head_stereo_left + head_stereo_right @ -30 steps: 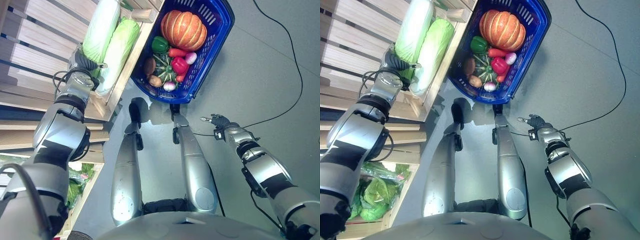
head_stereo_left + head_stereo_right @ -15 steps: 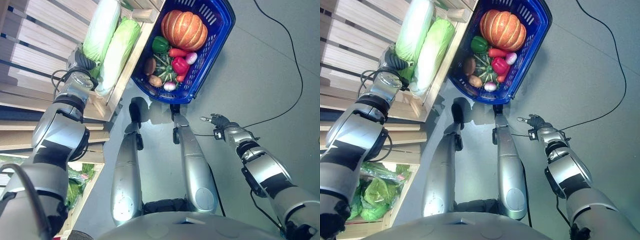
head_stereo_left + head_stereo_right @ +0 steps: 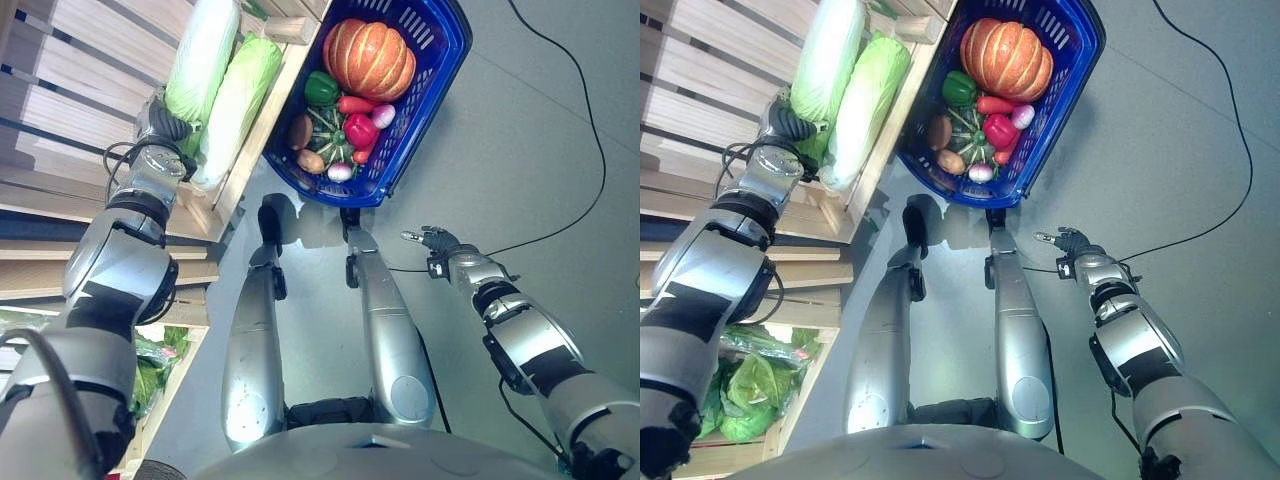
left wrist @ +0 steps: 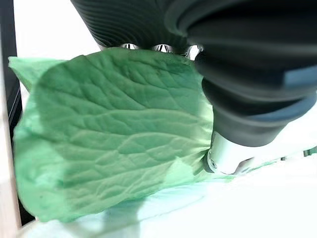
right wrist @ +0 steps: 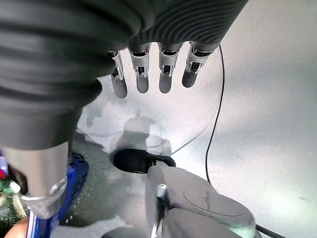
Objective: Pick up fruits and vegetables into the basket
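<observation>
Cabbage (image 4: pixel 109 144) leaf over L hand (image 3: pixel 163 122) fingers (image 4: pixel 130 47)

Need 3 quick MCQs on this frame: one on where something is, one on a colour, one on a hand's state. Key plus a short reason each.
1. Where do the two napa cabbages lie?
A. In the basket
B. On the wooden shelf
C. On the floor

2. What colour is the basket?
A. Blue
B. Red
C. Green

3. How is the right hand?
A. Curled round a pepper
B. Open, holding nothing
C. Pressed on the pumpkin

Key: 1 B, both cabbages rest side by side on the wooden shelf, left of the basket. 2 A, its mesh walls and rim are blue around the pumpkin and smaller vegetables. 3 B, the right wrist view shows its fingers straight over bare floor, with nothing in them.
</observation>
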Controlling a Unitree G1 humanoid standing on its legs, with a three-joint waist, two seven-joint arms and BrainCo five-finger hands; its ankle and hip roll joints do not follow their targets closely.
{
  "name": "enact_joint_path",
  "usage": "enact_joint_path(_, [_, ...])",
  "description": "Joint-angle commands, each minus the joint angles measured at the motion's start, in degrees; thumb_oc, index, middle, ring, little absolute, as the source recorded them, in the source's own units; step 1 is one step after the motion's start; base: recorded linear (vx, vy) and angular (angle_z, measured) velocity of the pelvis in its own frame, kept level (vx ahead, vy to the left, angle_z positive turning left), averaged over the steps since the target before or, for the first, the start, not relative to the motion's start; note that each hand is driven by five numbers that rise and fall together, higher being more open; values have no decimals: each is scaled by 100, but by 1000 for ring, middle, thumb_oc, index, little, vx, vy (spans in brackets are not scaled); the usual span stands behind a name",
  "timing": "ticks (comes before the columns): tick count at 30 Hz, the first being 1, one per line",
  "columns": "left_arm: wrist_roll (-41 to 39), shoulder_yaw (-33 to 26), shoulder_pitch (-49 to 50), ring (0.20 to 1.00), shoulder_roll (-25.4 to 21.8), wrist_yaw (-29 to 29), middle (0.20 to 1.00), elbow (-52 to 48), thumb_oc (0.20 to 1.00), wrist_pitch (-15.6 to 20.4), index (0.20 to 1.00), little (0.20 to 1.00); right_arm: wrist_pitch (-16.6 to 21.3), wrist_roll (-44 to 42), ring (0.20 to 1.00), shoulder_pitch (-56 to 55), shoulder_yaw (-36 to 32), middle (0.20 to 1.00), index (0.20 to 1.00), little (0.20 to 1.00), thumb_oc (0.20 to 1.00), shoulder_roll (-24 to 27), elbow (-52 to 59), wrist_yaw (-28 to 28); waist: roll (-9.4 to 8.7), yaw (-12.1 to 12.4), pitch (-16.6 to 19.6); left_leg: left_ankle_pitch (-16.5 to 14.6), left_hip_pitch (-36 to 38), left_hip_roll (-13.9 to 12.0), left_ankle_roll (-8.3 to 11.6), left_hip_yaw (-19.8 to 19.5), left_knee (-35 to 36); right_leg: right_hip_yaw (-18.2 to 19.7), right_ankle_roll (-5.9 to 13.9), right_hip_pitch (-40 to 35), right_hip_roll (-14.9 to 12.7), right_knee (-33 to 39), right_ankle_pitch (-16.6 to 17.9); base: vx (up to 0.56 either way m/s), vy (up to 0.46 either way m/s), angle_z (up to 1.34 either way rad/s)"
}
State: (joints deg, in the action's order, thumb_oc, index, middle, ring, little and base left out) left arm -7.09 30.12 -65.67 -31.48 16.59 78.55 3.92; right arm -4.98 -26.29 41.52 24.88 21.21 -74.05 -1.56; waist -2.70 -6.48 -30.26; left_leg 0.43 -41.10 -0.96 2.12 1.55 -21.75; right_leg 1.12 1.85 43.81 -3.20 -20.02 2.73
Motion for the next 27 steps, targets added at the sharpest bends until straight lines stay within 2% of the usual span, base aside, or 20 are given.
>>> enact_joint_path(1, [-603, -496, 466, 200, 332, 17, 200, -34, 200, 428, 200, 200, 358, -490, 1000, -196, -114, 1000, 1000, 1000, 1000, 118, -33, -261, 26, 69, 47, 127, -25, 89, 168, -5, 255, -267, 178, -96, 211, -239, -274, 0, 0, 0])
enact_joint_path(4, [-730, -617, 544, 200, 260, 109, 200, -161, 200, 576, 200, 200, 564, -627, 1000, -205, -248, 1000, 1000, 1000, 1000, 187, 49, -379, 37, 84, 47, 161, -17, 90, 173, -23, 284, -276, 179, -110, 210, -216, -248, 0, 0, 0])
enact_joint_path(7, [-880, -852, 767, 200, 172, 355, 200, -597, 200, 893, 200, 200, 1149, -1012, 1000, -217, -595, 1000, 1000, 1000, 1000, 276, 336, -853, 72, 124, 47, 148, 70, 94, 166, -23, 358, -282, 182, -173, 220, -191, -261, -4, -11, 0])
enact_joint_path(9, [-877, -904, 884, 200, 160, 483, 200, -785, 200, 1042, 200, 200, 1394, -1252, 1000, -249, -714, 1000, 1000, 1000, 1000, 286, 463, -988, 79, 143, 47, 101, 110, 102, 166, -25, 346, -295, 180, -213, 223, -208, -296, 0, 0, 0])
enact_joint_path(15, [-529, -1072, 1367, 200, 153, 1172, 200, -1946, 200, 1225, 200, 200, 2016, -1302, 1000, -387, -1015, 1000, 1000, 1000, 1000, 289, 1484, -1549, 129, 213, 47, 57, 86, 151, 164, -61, 357, -307, 166, -216, 223, -169, -307, 0, 0, 0])
enact_joint_path(19, [-139, -1079, 1502, 200, 135, 1535, 200, -2386, 200, 1332, 200, 200, 2225, -1341, 1000, -410, -1096, 1000, 1000, 1000, 1000, 305, 1949, -1710, 138, 251, 47, 91, 48, 166, 166, -82, 398, -330, 154, -198, 216, -121, -272, -6, -5, 1])
enact_joint_path(20, [185, -1048, 1616, 200, 101, 1814, 200, -2695, 200, 1367, 200, 200, 2366, -1365, 1000, -487, -1129, 1000, 1000, 1000, 1000, 302, 2266, -1787, 149, 271, 47, 49, 75, 175, 166, -96, 399, -339, 151, -230, 211, -118, -310, 0, 0, 0])
enact_joint_path(27, [650, -1078, 1914, 200, -16, 2507, 200, -3505, 200, 1584, 200, 200, 2648, -1445, 1000, -763, -1122, 1000, 1000, 1000, 1000, 324, 3460, -1724, 178, 301, 47, 101, 49, 194, 180, -134, 464, -369, 154, -227, 177, -37, -262, 0, 0, 0])
